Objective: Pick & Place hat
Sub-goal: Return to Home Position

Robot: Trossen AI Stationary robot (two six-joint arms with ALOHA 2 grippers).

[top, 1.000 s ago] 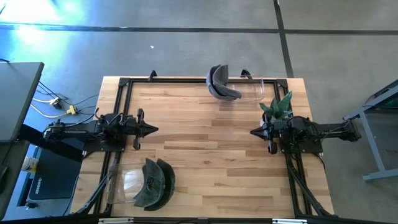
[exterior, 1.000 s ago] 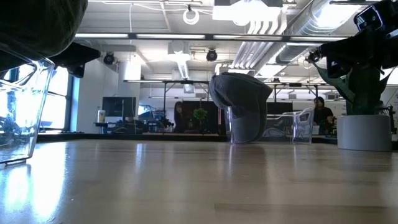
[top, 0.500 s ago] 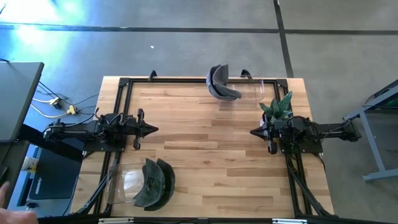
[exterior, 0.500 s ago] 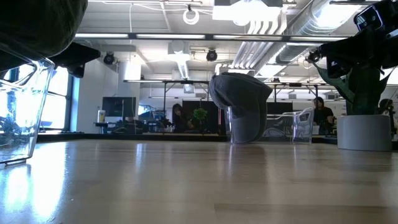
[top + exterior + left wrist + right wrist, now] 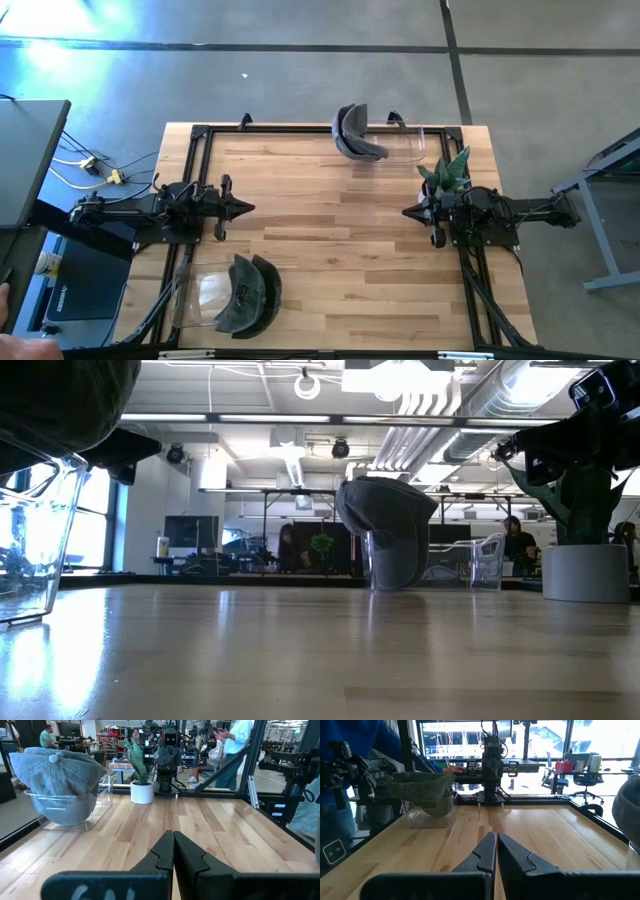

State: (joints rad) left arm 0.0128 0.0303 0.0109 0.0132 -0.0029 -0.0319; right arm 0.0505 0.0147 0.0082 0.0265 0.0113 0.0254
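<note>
Two grey caps show. One hat [image 5: 352, 132] sits on a clear stand at the middle of the table's far edge, also seen in the left wrist view [image 5: 57, 775] and the low view [image 5: 385, 520]. The other hat [image 5: 245, 293] rests on a clear stand [image 5: 200, 298] at the near left, also seen in the right wrist view [image 5: 422, 787]. My left gripper [image 5: 248, 209] is shut at the table's left side, level and pointing right [image 5: 173, 834]. My right gripper [image 5: 407, 212] is shut at the right side, level and pointing left [image 5: 496, 835]. Both are far from the hats and hold nothing.
A potted plant [image 5: 447, 172] in a white pot [image 5: 141, 791] stands at the far right, close beside my right arm. A black frame [image 5: 195, 140] runs around the table's edges. Bare wood [image 5: 330, 230] lies between the two grippers. People stand beyond the table [image 5: 232, 740].
</note>
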